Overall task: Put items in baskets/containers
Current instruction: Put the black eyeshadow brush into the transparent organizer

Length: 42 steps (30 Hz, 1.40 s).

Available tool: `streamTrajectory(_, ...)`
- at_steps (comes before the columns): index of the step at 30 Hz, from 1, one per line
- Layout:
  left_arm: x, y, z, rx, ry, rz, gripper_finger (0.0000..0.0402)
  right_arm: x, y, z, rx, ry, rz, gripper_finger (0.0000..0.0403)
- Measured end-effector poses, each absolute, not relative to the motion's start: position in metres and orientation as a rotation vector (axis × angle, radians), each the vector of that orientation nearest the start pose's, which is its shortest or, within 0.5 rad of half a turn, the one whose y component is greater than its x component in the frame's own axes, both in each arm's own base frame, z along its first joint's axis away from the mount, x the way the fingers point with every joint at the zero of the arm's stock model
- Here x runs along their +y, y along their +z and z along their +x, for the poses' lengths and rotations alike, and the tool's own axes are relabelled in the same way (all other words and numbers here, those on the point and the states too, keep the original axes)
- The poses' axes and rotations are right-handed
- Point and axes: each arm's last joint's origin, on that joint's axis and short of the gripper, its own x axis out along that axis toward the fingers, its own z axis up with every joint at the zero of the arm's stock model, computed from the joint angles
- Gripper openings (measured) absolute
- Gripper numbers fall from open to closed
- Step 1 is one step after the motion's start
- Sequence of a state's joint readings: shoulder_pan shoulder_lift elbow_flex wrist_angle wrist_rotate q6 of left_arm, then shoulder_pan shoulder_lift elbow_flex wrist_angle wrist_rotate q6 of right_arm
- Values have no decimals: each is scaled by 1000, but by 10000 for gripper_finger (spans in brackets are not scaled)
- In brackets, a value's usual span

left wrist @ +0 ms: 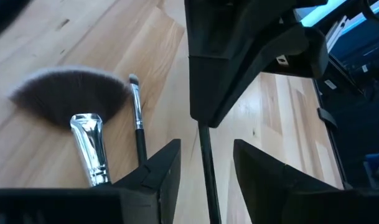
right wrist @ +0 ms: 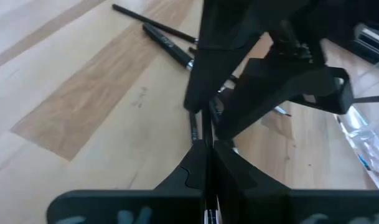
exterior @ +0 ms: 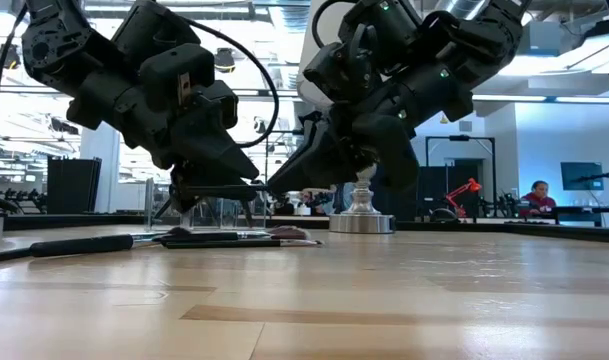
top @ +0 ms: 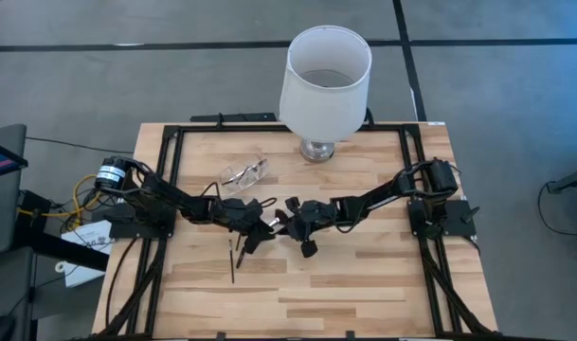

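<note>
Your right gripper (right wrist: 206, 146) pinches thin dark brush (right wrist: 207, 127) between closed fingers. Left gripper (right wrist: 239, 93) sits just beyond, over same brush. At least three more brushes (right wrist: 158, 32) lie on wooden table (right wrist: 71, 93) farther off. Clear container (right wrist: 363, 134) shows at frame edge.

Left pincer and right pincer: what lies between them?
A brush: the right pincer clamps it, between the left pincer's open fingers, as the left wrist view shows.
</note>
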<state>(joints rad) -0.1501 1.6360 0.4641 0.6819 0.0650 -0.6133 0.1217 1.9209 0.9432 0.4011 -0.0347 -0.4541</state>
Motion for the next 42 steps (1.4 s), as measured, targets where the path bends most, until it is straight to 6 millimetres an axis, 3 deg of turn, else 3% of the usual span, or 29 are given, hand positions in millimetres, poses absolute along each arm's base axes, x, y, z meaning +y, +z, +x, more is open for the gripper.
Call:
streamTrajectory(7, -43, 119, 269, 539, -55, -571, 131, 46, 129, 376, 533, 268, -469, 4)
streamTrajectory(19, -42, 119, 269, 537, -46, -563, 17, 48, 133, 378, 488, 234, -478, 7)
streamTrajectory(25, -42, 119, 269, 534, -55, -529, 27, 49, 133, 378, 490, 239, -478, 7)
streamTrajectory(30, -42, 119, 270, 526, -61, -514, 14, 49, 138, 378, 486, 215, -396, 48)
streamTrajectory(33, -42, 124, 269, 507, -72, -492, 17, 50, 152, 377, 464, 195, -331, 77)
streamTrajectory(36, -42, 138, 268, 450, -95, -462, 13, 54, 179, 375, 398, 189, -292, 100)
streamTrajectory(39, -41, 162, 263, 354, -130, -409, 16, 64, 224, 367, 269, 202, -286, 117)
streamTrajectory(42, -40, 190, 253, 247, -160, -331, 16, 71, 271, 344, 157, 223, -305, 125)
